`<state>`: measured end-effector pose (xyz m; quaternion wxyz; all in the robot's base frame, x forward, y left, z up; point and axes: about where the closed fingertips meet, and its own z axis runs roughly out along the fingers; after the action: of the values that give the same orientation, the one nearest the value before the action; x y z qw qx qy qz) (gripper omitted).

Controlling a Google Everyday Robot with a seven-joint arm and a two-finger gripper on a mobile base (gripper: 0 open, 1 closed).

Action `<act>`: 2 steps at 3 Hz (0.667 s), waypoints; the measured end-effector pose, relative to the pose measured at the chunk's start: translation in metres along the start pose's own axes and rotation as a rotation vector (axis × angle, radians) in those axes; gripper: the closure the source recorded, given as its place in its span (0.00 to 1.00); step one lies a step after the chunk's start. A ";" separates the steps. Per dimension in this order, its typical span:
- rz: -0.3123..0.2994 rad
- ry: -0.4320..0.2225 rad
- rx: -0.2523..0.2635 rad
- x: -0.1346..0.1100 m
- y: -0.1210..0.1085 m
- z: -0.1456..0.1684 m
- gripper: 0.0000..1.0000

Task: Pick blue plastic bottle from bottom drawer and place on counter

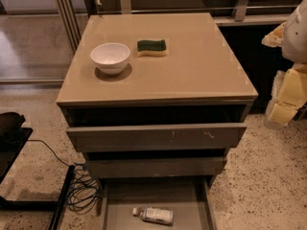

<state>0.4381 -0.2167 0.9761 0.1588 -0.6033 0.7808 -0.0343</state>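
The blue plastic bottle [153, 215] lies on its side on the grey floor of the bottom drawer [158, 193], white cap pointing left. The drawer is pulled open at the foot of the cabinet. The beige counter [201, 66] is the cabinet's top slab. My gripper [287, 97] is at the right edge of the camera view, level with the counter's front edge and off to the cabinet's right. It is far above the bottle and to its right, and nothing shows in it.
A white bowl [110, 56] and a green-topped sponge [152, 47] sit on the counter's left rear. The two upper drawers [153, 137] stand slightly open. Tangled cables [81, 193] and a black stand [14, 143] lie on the floor to the left.
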 end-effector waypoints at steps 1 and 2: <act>0.002 -0.004 0.003 -0.001 0.002 0.001 0.00; 0.030 -0.028 -0.033 0.008 0.014 0.024 0.00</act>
<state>0.4306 -0.2171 0.9482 0.1603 -0.5946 0.7878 -0.0106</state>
